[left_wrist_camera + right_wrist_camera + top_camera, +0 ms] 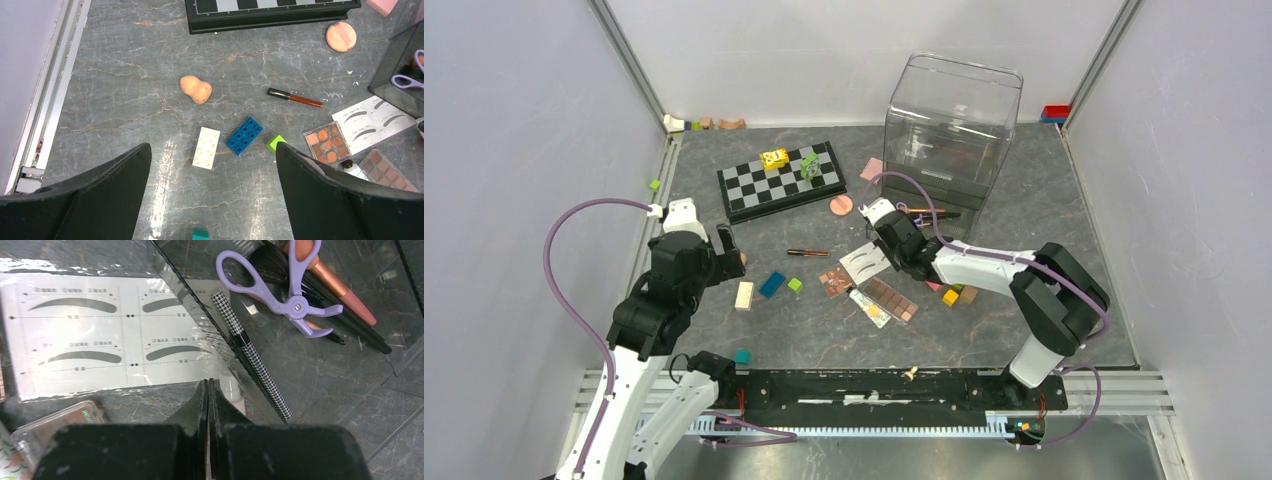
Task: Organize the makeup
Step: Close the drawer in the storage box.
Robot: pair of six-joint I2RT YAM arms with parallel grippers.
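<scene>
The right fingers are pressed flat together with no gap, tips down at the near edge of the white card printed with arched shapes; whether they pinch its clear sleeve cannot be told. Just right of the tips lies a small white piece too cut off to name. Ahead and to the right, a slanting clear edge of the organizer crosses the card's corner and stands close on that side. In its clear tray, ahead-right of these fingers, lie the purple curler, a checked pencil and thin brushes. The right arm reaches far forward with its elbow out to the right, forearm low across the table, wrist tipped down. The left fingers stand wide apart, holding nothing, hovering above the table. Below and between them are a white block, a blue block and a green block. Ahead lie a peach sponge and a thin gloss tube, with the chessboard and a round peach puff farther ahead. To the right are an orange palette and the brown-pink palette. The left arm is folded upright, wrist bent down.
</scene>
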